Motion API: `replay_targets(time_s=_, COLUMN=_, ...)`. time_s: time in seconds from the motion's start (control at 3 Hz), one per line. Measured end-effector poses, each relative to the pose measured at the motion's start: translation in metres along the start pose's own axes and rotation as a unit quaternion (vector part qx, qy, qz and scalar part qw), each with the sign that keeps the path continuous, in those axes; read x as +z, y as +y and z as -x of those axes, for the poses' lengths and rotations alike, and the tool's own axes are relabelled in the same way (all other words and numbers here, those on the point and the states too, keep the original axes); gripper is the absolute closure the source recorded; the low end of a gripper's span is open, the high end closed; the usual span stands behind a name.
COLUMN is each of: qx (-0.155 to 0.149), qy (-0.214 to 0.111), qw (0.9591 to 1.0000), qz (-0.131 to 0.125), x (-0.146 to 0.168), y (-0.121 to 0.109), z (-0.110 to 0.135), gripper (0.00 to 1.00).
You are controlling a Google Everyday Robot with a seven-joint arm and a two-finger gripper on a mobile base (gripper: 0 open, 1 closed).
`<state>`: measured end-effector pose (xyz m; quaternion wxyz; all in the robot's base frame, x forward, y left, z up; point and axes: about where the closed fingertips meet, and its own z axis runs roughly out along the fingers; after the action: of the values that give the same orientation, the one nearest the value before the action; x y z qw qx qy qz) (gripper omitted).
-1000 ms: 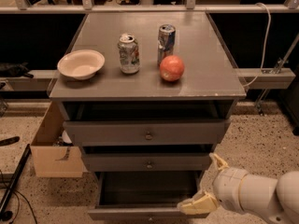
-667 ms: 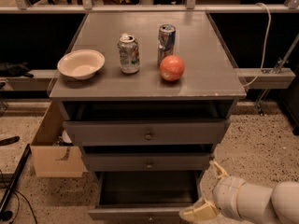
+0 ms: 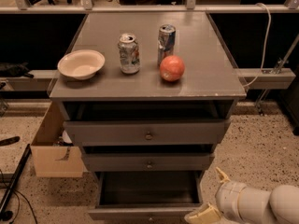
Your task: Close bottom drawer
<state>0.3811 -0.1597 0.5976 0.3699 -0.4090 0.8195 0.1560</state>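
Note:
The grey cabinet [image 3: 219, 85] has three drawers. The bottom drawer [image 3: 140, 213] is pulled far out, its dark inside [image 3: 149, 188] showing and its grey front at the frame's lower edge. The middle drawer [image 3: 148, 163] and upper drawer [image 3: 147, 133] also stand a little out. My gripper [image 3: 211, 196] is at the lower right, beside the bottom drawer's right front corner. Its two pale fingers are spread apart and hold nothing. One fingertip [image 3: 220, 175] points up and the other [image 3: 202, 215] lies near the drawer front.
On the cabinet top stand a cream bowl [image 3: 81, 63], two cans [image 3: 129, 53] [image 3: 166, 42] and a red apple [image 3: 172, 68]. An open cardboard box [image 3: 52, 154] sits on the speckled floor at the left. A ledge with a cable [image 3: 264, 73] runs behind.
My gripper and arm have sunk lower in the frame, toward the bottom drawer's right front corner. The drawer stays pulled out as before.

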Motion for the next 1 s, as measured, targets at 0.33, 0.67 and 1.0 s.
replay_targets(time_s=0.33, qx=0.007, qy=0.006, qw=0.9998, qz=0.016, x=0.021, y=0.007, z=-0.009, gripper=0.00)
replay_targets(time_s=0.67, qx=0.003, qy=0.036, qw=0.9989, qz=0.028, x=0.060, y=0.013, z=-0.041, gripper=0.00)
replay_targets(time_s=1.0, qx=-0.015, qy=0.065, qw=0.9970, qz=0.038, x=0.107, y=-0.006, z=-0.078, gripper=0.00)
